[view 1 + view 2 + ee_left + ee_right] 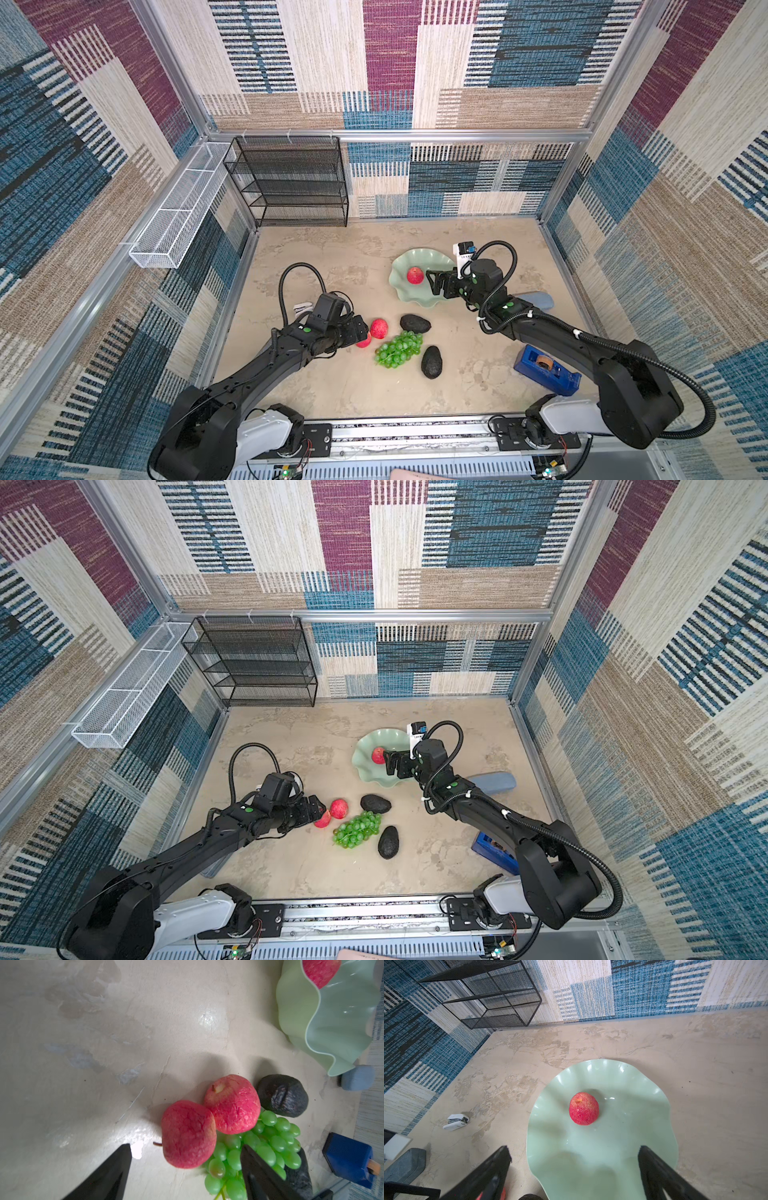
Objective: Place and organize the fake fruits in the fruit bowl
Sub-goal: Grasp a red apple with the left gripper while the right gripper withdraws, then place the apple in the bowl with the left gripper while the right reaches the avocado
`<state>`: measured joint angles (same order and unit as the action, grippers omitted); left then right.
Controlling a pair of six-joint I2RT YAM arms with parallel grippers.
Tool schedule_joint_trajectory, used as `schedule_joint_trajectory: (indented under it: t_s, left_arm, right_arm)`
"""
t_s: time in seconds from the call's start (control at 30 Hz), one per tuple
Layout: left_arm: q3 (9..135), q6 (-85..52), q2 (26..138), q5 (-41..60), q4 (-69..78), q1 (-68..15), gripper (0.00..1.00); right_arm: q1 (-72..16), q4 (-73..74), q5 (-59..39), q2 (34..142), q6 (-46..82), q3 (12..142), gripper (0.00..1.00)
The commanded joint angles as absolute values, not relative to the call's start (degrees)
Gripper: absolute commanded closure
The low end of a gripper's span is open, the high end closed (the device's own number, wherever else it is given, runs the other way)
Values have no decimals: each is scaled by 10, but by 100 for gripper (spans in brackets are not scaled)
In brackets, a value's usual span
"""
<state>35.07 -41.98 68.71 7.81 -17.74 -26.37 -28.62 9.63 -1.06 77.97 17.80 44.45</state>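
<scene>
Reaching up from the bottom edge of both top views, the two arms end in spread tools: the right tool [435, 284] hangs empty, jaws wide, over the right side of the fruit bowl [409, 257] right of centre. The left tool [185, 1145] stands open at lower centre beside the grapes [399, 348], the upper avocado [414, 323], the lower avocado [431, 361] and two apples on the worktop [332, 257]. A third apple [414, 275] lies in the bowl; the nearer apple [188, 1134] sits untouched between the left tool's fingers [116, 1167], touching the farther apple [232, 1104] and the bunch, so I judge the close should be slow and centred, one finger slipped between apple and grapes, then a straight lift.
</scene>
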Motion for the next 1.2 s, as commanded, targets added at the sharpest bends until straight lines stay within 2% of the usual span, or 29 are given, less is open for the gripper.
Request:
schedule_joint_trajectory:
  t_s: [0.0, 0.33, 0.53, 0.73, 0.83, 1.17]
  left_arm:
    - [357, -428, 712, 70, -140, -269, 18]
    - [328, -435, 727, 73, -130, -276, 48]
    - [333, -430, 671, 59, -171, -276, 52]
    - [418, -401, 645, 76, -181, -277, 52]
    - [488, -381, 701, 95, -166, -281, 52]
    - [804, -324, 1025, 127, -169, -356, 53]
  right_arm:
    - [-287, 113, -8, 778, 179, 440, 3]
    - [-286, 115, -3, 779, 180, 435, 3]
    - [-286, 115, 1, 776, 184, 434, 3]
    - [-287, 112, 12, 738, 191, 409, 3]
    - [-286, 121, 17, 692, 204, 374, 3]
    - [-286, 79, 51, 496, 234, 258, 3]
